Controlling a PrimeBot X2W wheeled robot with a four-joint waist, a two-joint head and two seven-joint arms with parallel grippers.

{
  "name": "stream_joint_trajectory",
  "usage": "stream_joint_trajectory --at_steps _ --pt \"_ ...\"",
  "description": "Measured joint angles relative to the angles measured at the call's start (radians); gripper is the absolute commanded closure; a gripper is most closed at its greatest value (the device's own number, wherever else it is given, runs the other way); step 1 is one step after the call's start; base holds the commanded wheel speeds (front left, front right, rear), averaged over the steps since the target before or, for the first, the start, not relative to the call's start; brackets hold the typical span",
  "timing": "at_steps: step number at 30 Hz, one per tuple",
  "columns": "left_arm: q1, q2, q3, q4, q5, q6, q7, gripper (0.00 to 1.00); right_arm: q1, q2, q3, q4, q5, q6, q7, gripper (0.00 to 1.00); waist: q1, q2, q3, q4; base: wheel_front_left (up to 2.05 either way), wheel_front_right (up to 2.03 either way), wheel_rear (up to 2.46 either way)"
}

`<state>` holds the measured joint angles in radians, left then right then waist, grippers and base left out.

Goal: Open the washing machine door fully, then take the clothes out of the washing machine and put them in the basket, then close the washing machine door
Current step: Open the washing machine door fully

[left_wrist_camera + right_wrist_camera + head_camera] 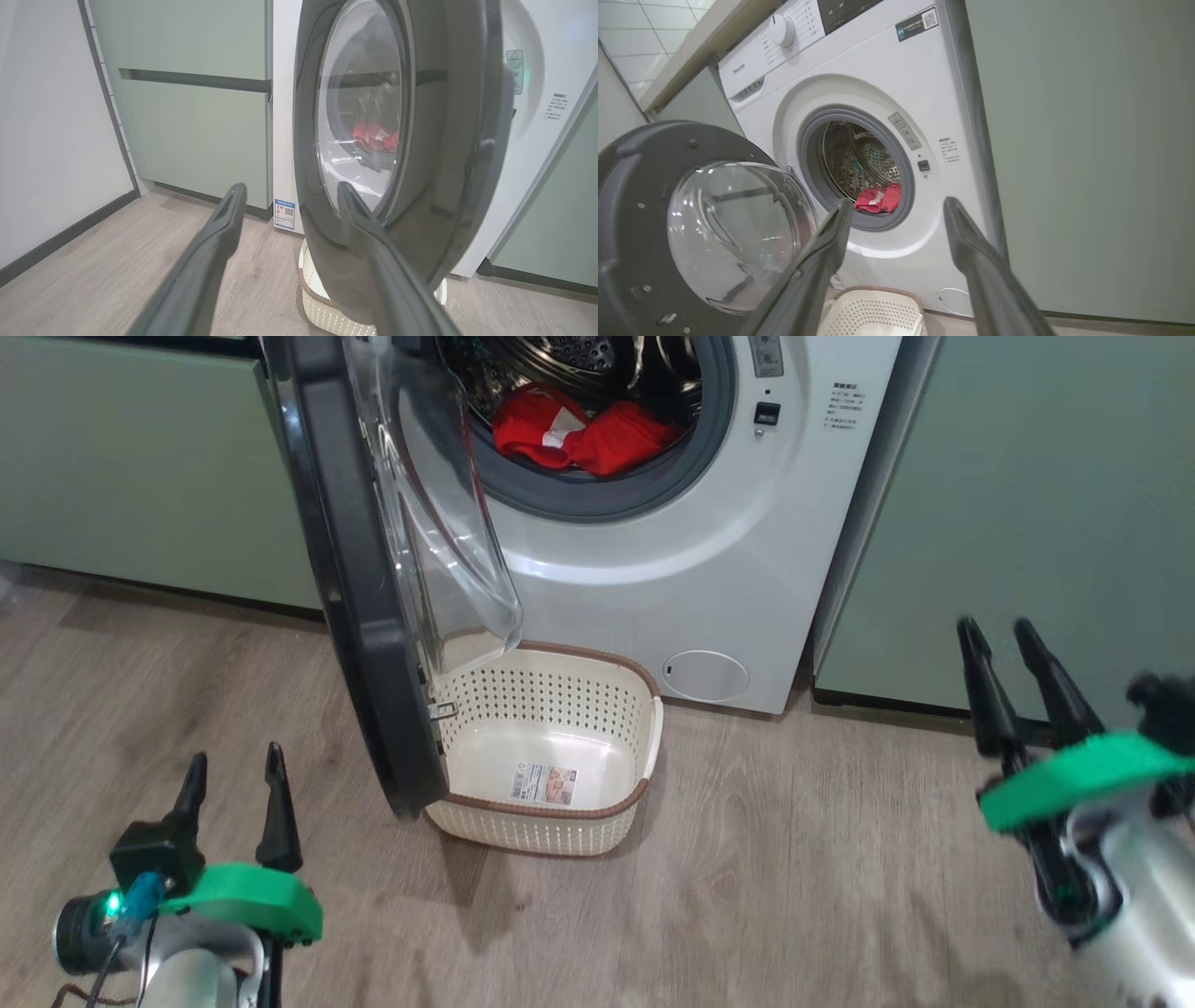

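Of my 2 pincers, the left pincer (235, 758) and the right pincer (995, 627) are both spread apart and hold nothing. The door (359, 616) stands swung out from the washer (709, 551), its lower edge over the basket (551, 695) on the floor (794, 859). The red clothes (579, 434) lie inside the washer.

The washing machine door (355, 616) covers the left end of the basket (560, 695) in the head view, and its top runs off the frame. Through its glass the clothes (373, 137) look dim. The right forearm (1134, 896) is blurred. The printed label (843, 409) is too small to read.
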<state>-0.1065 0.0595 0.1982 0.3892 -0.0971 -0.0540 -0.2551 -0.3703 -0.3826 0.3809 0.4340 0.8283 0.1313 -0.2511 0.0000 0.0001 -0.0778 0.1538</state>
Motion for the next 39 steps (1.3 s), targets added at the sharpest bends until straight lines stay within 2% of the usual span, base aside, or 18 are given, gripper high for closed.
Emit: stream_joint_trajectory --at_steps 5,8,15,23,39 --pt "0.002 -0.002 0.008 0.000 0.000 -0.008 0.000 0.00 0.189 0.097 -0.176 -0.061 -0.184 0.000 0.000 0.00 0.0000 0.0000 -0.003 -0.002 0.00 0.00 0.00" --pt "0.002 -0.005 0.010 0.002 0.000 -0.009 0.000 0.00 0.251 0.128 -0.263 -0.099 -0.294 0.000 0.000 0.00 0.0000 -0.0001 -0.005 -0.004 0.00 0.00 0.00" --pt "0.008 -0.008 0.012 0.007 0.009 -0.009 0.000 0.00 0.342 0.192 -0.391 -0.144 -0.409 0.000 0.000 0.00 0.0000 -0.0001 -0.010 -0.013 0.00 0.00 0.00" --pt "0.019 -0.012 0.013 0.015 0.009 -0.025 0.000 0.00 0.406 0.223 -0.452 -0.145 -0.455 0.000 0.000 0.00 0.0000 -0.0001 -0.008 -0.043 0.00 0.00 0.00" --pt "0.023 -0.017 0.014 0.017 0.009 -0.026 0.000 0.00 0.414 0.231 -0.469 -0.143 -0.477 0.000 0.000 0.00 0.0000 -0.0001 0.000 -0.067 0.00 0.00 0.00"
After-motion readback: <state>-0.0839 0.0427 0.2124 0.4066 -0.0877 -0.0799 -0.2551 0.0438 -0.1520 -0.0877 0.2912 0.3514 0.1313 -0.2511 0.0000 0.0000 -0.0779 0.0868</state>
